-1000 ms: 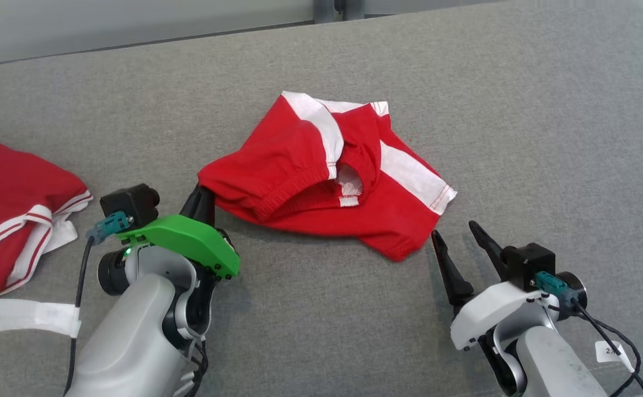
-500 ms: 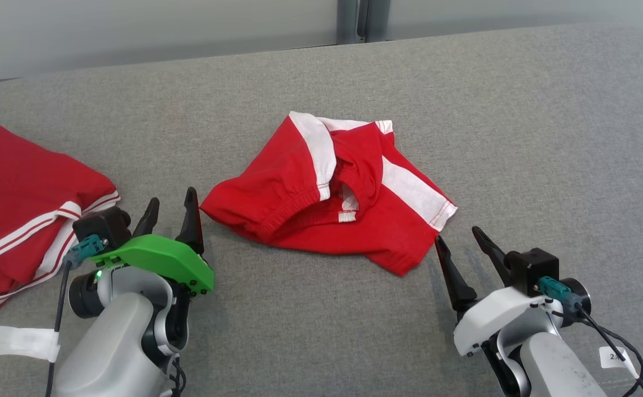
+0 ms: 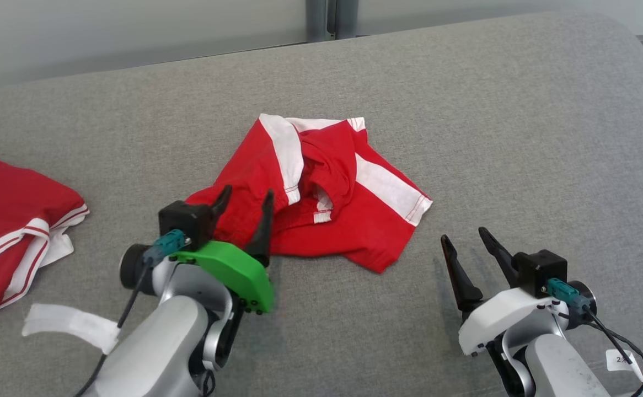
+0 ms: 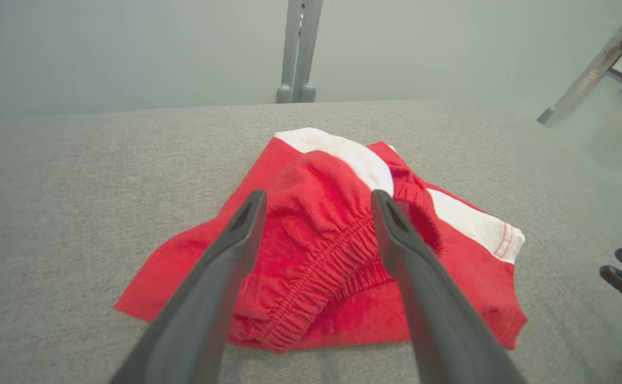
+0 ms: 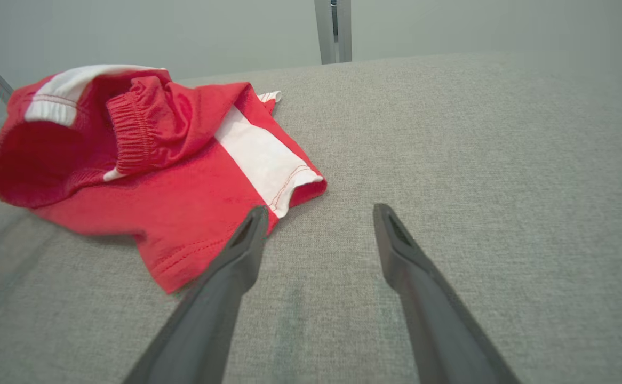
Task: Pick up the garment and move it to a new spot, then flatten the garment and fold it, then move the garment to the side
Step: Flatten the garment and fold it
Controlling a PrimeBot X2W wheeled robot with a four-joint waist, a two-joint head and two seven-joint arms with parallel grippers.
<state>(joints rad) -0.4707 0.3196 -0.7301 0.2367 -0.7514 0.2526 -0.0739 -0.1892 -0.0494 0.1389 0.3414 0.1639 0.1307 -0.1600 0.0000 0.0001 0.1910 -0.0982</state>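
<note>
a crumpled red garment (image 3: 327, 209) lies near the middle of the grey fabric-covered worktop (image 3: 520, 138). it looks like a pair of shorts: bright red cloth with broad white side panels and a gathered elastic waistband. the hem has a line of stitching, red where it crosses the white panel. it isn't flat. one half is bunched up and folded over the other, so the waistband curls through the middle of the heap, and a small white patch shows inside the fold. one white-edged leg corner points to the right, and a red corner points toward the robot.

the left hand (image 3: 248, 193) is spread wide with nothing between its fingers. in the head view its two dark fingers overlap the garment's near left edge, and in the left wrist view they straddle the puckered waistband. i can't tell whether the tips touch the cloth.

the right hand (image 3: 463, 235) is also wide open and empty. it sits over bare worktop just right of the garment's near corner. in the right wrist view one finger tip is close beside the white-edged hem.

a second red garment with white stripes (image 3: 12, 220) lies at the far left, well apart. a white strip (image 3: 68, 325) lies in front of it.
</note>
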